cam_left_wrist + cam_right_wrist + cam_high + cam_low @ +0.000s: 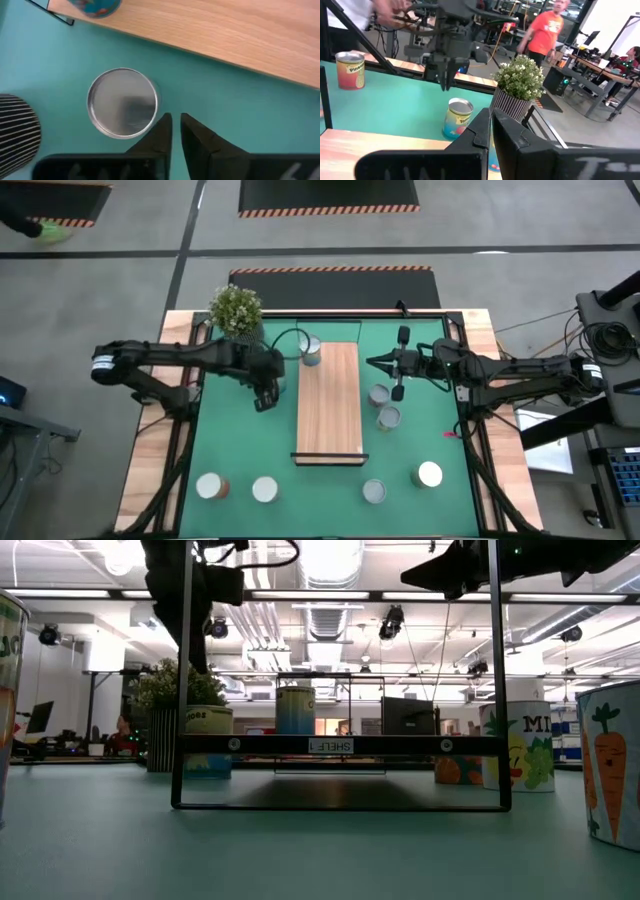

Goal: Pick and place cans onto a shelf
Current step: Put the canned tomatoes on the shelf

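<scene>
The light-wood shelf (329,402) lies in the middle of the green mat. A blue-labelled can (311,350) is at its far left corner; I cannot tell if it stands on the plank. A silver-topped can (122,102) stands on the mat between the shelf (225,30) and the plant pot. My left gripper (176,125) is shut and empty just beside this can, raised above it (447,75). My right gripper (374,362) is shut and empty, raised by the shelf's right edge. Two cans (379,395) (389,418) stand right of the shelf, and several more stand along the front (265,489).
A potted green plant (236,311) stands at the back left, close to the left arm. The low view shows the shelf frame (340,745) raised on thin legs. People move in the room behind (545,30).
</scene>
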Controlling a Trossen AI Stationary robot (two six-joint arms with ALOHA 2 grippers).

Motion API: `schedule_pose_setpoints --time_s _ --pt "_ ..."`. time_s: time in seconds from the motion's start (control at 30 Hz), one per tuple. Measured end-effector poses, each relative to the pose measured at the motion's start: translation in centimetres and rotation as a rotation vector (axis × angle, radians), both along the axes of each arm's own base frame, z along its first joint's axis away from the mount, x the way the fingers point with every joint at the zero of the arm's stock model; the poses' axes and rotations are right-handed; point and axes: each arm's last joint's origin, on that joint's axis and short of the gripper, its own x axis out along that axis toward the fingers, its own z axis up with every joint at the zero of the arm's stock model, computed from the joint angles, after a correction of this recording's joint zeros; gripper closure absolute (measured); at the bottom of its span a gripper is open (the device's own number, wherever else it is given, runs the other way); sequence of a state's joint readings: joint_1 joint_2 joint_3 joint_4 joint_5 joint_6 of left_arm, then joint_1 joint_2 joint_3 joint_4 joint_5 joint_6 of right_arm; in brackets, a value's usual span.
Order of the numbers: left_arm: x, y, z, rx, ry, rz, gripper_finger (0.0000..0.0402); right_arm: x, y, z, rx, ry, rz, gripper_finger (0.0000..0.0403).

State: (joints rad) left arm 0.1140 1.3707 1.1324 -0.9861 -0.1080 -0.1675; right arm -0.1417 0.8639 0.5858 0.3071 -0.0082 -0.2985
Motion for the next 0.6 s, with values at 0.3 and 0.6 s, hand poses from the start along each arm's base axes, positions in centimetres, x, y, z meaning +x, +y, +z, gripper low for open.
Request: schedule_pose_setpoints --time_s 0.3,0.6 --pt "0.1 2.2 -0.2 0.036 -0.014 -0.038 0.0204 -0.2 0.0 -0.2 0.004 0.029 0.000 0.0394" --pt "-0.2 3.5 -1.7 0.069 -0.006 -0.071 0.0069 -0.3 0.0 -0.5 0.008 0.059 0.000 0.0394"
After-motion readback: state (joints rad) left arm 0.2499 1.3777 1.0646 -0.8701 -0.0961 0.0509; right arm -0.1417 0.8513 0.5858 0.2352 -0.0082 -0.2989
